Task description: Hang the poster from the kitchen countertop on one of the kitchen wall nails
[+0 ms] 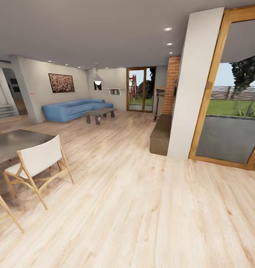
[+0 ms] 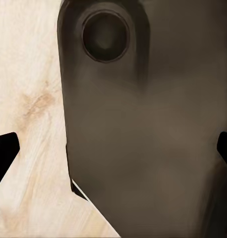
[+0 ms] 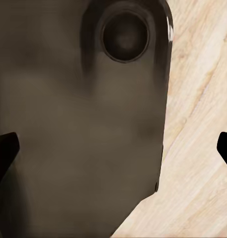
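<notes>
The poster, the kitchen countertop and the wall nails are out of view. The head view looks across a living room with a pale wooden floor [image 1: 135,208]. In the left wrist view my left gripper [image 2: 113,151] is open, its dark fingertips [image 2: 4,153] far apart with nothing between them, over a dark part of my own body and the floor. My right gripper [image 3: 113,151] is open the same way, its fingertips [image 3: 4,151] at the picture's sides.
A dark dining table [image 1: 12,143] and a white chair [image 1: 38,160] stand at the left. A white pillar [image 1: 196,85], a low bench [image 1: 161,136] and a wood-framed glass door [image 1: 231,137] are at the right. Far back are a blue sofa [image 1: 73,109], a coffee table [image 1: 99,113] and a red-speckled painting [image 1: 61,82].
</notes>
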Available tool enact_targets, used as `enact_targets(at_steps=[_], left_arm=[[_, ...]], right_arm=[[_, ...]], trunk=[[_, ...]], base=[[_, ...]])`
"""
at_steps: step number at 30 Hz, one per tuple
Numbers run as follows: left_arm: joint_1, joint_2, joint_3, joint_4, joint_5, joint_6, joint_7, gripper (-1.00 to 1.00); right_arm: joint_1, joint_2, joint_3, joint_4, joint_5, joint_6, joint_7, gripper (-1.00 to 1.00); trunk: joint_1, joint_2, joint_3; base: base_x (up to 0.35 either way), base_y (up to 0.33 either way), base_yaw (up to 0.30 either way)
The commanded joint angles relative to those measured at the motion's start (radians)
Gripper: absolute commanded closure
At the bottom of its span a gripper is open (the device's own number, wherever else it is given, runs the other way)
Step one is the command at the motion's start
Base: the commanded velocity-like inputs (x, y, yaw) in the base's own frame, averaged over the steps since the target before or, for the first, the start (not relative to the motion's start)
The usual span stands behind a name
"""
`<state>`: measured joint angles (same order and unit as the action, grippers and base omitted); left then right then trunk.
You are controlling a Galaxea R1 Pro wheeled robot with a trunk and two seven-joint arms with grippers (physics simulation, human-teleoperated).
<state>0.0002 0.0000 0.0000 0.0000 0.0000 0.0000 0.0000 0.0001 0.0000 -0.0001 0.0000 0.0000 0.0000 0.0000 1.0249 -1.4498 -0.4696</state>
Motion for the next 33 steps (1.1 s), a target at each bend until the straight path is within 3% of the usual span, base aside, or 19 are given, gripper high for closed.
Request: enact_targets(at_steps=[1,5,21,25,32,33], left_arm=[[0.000,0.000,0.000,0.000,0.000,0.000,0.000,-1.00],[0.006,-0.020,0.001,-0.013,0.002,0.011,-0.006,-1.00],[0.006,-0.020,0.001,-0.013,0.002,0.011,-0.006,-1.00],[0.026,-0.029,0.002,-0.035,-0.002,0.009,0.000,-1.00],[0.038,-0.019,0.002,-0.074,-0.007,0.008,0.004,-1.00],[0.039,-0.017,0.002,-0.578,-0.007,0.008,0.004,-1.00]], right_arm=[[0.000,0.000,0.000,0.000,0.000,0.000,0.000,-1.00],[-0.002,0.005,0.002,-0.005,0.004,0.001,0.003,-1.00],[-0.002,0.005,0.002,-0.005,0.004,0.001,0.003,-1.00],[-0.025,-0.006,0.000,-0.025,0.003,-0.017,0.000,-1.00],[-0.065,-0.014,-0.004,-0.065,0.001,-0.056,-0.002,-1.00],[-0.102,-0.015,-0.004,-0.497,0.000,-0.065,-0.003,-1.00]], trunk=[[0.000,0.000,0.000],[0.000,0.000,0.000],[0.000,0.000,0.000],[0.000,0.000,0.000],[0.000,0.000,0.000],[0.000,0.000,0.000]], base=[[0.000,0.000,0.000],[0.000,0.000,0.000],[0.000,0.000,0.000],[0.000,0.000,0.000],[0.000,0.000,0.000],[0.000,0.000,0.000]])
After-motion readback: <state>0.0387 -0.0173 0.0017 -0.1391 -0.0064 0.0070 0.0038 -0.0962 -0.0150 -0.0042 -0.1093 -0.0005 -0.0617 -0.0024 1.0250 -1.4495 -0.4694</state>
